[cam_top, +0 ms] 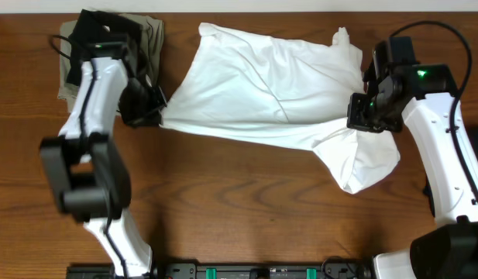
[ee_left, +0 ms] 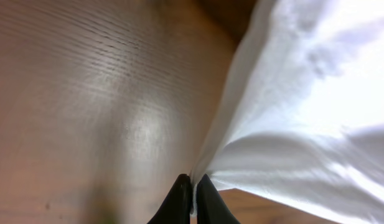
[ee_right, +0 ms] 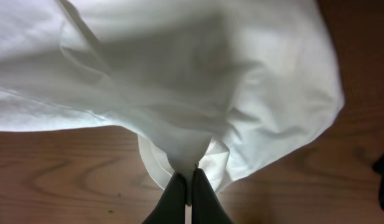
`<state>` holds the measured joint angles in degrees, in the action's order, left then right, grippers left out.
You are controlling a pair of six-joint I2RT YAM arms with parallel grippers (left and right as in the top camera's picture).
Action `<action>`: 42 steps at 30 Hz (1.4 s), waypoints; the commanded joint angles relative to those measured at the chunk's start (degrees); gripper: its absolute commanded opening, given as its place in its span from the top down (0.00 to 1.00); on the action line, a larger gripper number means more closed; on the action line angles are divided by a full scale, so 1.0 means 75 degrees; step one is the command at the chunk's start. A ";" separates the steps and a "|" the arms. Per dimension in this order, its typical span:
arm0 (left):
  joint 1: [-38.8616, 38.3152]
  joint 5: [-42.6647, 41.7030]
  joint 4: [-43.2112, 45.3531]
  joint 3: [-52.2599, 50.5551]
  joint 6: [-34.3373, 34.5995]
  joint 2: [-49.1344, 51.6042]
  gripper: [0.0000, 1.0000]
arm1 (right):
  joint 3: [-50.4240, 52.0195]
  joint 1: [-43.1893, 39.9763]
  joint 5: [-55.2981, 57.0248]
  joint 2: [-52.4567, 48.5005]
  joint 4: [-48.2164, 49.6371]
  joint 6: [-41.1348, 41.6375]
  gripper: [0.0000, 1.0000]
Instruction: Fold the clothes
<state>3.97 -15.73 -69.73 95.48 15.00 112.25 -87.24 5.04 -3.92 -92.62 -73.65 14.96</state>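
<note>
Grips shirt [cam_top: 277, 93] with left fingers [ee_left: 179, 202] clamped on its left edge, right fingers [ee_right: 176, 199] clamped on its bunched right side; spans it across far-middle surface [cam_top: 223, 201]. Risks losing either thin pinch under harder pull.

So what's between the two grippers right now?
The white T-shirt spans from the left gripper to the right gripper, pinched by both; overhead view shows it.

Folded khaki garment [cam_top: 152, 35] on wooden table [cam_top: 239, 209].
</note>
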 commanded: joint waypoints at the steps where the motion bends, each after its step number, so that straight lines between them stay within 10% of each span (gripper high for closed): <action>1: 0.0047 0.0192 -0.0125 0.0044 -0.0070 -0.0729 0.94 | -0.0221 -0.0064 -0.0087 0.0108 -0.0163 -0.0268 0.99; 28: 0.0047 0.0659 -0.2084 0.0041 -0.0291 -0.1139 0.94 | -0.0219 0.0096 -0.1594 0.0108 -0.2445 -0.1982 0.98; 34: 0.0047 0.1052 -0.2095 0.0082 -0.0306 -0.1139 0.73 | -0.0256 0.0093 -0.1597 0.0108 -0.2439 -0.1976 0.71; 38: 0.0047 0.1142 -0.2095 0.0248 -0.0303 -0.1233 0.67 | -0.0557 0.0093 -0.1597 0.0108 -0.2442 -0.1973 0.33; 42: 0.0047 0.1137 -0.2005 0.0283 -0.0306 -0.1469 0.57 | -0.1043 0.0079 -0.1591 0.0108 -0.2401 -0.1973 0.22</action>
<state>4.03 -8.45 -84.97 95.81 13.13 103.37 -91.70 5.15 -15.64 -92.60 -91.94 0.43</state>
